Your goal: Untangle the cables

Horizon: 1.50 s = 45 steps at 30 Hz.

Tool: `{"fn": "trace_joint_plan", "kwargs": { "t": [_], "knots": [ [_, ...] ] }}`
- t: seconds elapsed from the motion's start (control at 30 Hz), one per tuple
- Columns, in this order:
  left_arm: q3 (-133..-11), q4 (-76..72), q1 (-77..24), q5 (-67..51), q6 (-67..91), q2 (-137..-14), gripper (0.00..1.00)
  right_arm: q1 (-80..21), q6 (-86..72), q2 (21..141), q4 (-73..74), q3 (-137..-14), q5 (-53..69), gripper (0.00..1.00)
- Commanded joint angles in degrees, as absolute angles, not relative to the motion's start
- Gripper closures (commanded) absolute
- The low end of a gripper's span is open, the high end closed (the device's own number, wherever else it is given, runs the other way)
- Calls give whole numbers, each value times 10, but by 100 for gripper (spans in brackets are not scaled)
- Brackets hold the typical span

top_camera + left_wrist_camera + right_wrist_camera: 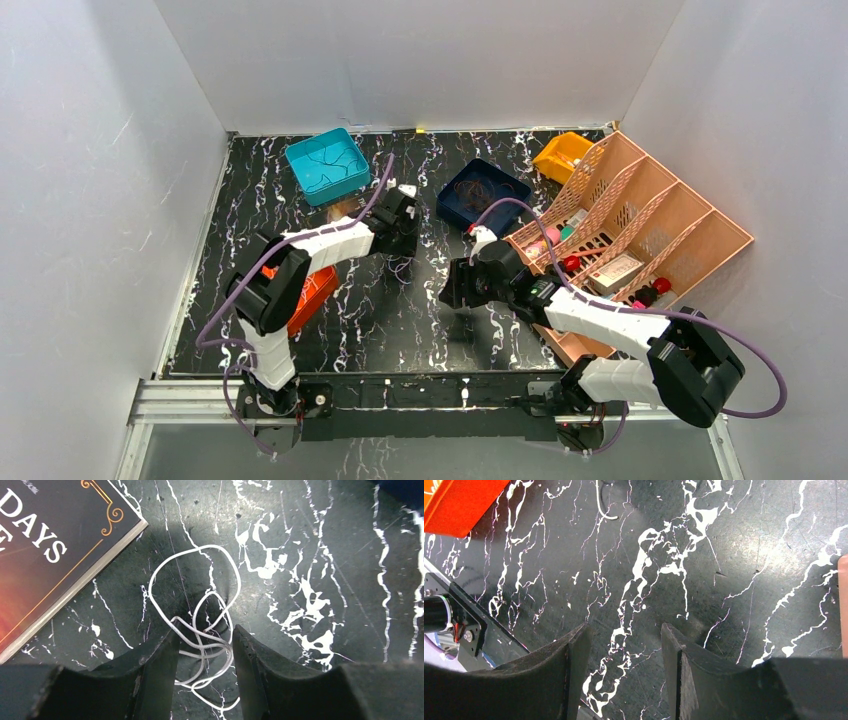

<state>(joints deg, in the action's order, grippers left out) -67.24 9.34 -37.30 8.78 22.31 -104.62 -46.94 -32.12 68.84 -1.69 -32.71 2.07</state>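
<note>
A thin whitish cable (196, 600) lies in tangled loops on the black marbled table (325, 580). My left gripper (205, 642) is open and low over it, with one finger on each side of the tangle's lower loops. In the top view the left gripper (400, 250) stands mid-table, with the cable (401, 270) just showing below it. My right gripper (624, 650) is open and empty above bare table, to the right of the left one in the top view (452, 287). A short end of cable (603, 507) shows at the top of the right wrist view. I see dark cables in the teal bin and the blue bin.
A dark book (50, 540) lies just left of the tangle and shows orange in the top view (315, 290). At the back stand a teal bin (327, 165), a blue bin (483, 195) and a yellow bin (562, 155). A peach organiser rack (640, 230) fills the right side.
</note>
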Motion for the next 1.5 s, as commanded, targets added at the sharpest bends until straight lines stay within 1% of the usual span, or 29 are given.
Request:
{"fn": "trace_joint_plan", "kwargs": {
  "t": [0.0,0.13,0.33,0.37,0.53,0.7,0.8,0.9,1.0,1.23,1.47],
  "knots": [
    [-685,95,-375,78,214,-1060,61,-468,-315,681,-34,-326,23,39],
    [-685,96,-375,84,211,-1057,72,-468,-314,679,-34,-326,21,39],
    [-686,109,-375,97,204,-1030,98,-468,-313,682,-35,-328,22,39],
    [-685,112,-375,97,203,-1023,100,-468,-314,682,-36,-328,21,39],
    [-660,114,-375,71,201,-963,100,-468,-323,670,-36,-330,0,38],
    [-589,94,-376,24,233,-883,100,-468,-381,639,-56,-323,-53,37],
    [-540,68,-380,3,264,-833,100,-468,-413,606,-119,-301,-60,37],
    [-503,50,-389,9,290,-790,100,-468,-448,579,-191,-276,-67,37],
    [-473,27,-397,13,309,-753,100,-467,-469,580,-210,-281,-71,37],
    [-448,-14,-433,10,315,-745,100,-468,-526,645,-196,-333,-60,37],
    [-452,-21,-453,15,305,-751,100,-467,-547,671,-214,-336,-72,38]
  ]
}}
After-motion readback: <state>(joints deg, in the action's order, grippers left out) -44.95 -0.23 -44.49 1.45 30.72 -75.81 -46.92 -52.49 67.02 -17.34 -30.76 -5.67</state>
